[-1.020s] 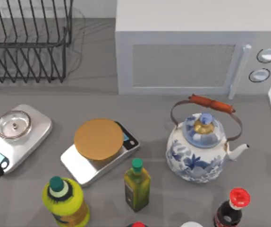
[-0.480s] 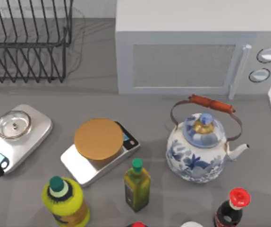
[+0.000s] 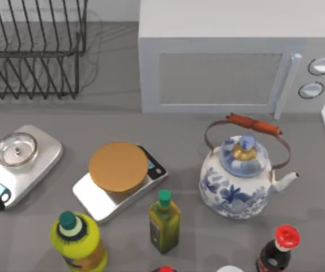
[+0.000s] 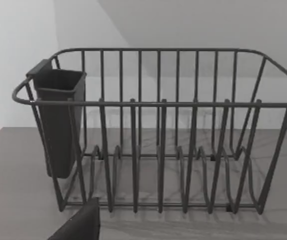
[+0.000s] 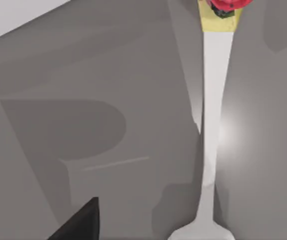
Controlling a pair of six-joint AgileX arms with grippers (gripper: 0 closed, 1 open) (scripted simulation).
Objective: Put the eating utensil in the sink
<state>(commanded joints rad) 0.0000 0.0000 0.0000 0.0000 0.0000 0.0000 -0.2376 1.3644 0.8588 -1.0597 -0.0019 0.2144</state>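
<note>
The right gripper's dark fingertip (image 5: 78, 222) is hanging over the grey counter, the utensil's white handle (image 5: 212, 135) lying just beside it, untouched; finger spread: cannot tell

You are looking at no readable text: the bottles' (image 3: 163, 221) labels, the scale's (image 3: 119, 180) display and the microwave's (image 3: 236, 56) dials are showing nothing legible.

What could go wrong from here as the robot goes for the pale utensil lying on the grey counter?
1. The long white utensil handle lies flat on the grey counter, so an end effector may slip off it.
2. One end of the handle sits against a red-and-yellow object, which could be knocked.
3. The blue-and-white ceramic kettle and red-capped dark bottle crowd the right side and could be bumped.
</note>
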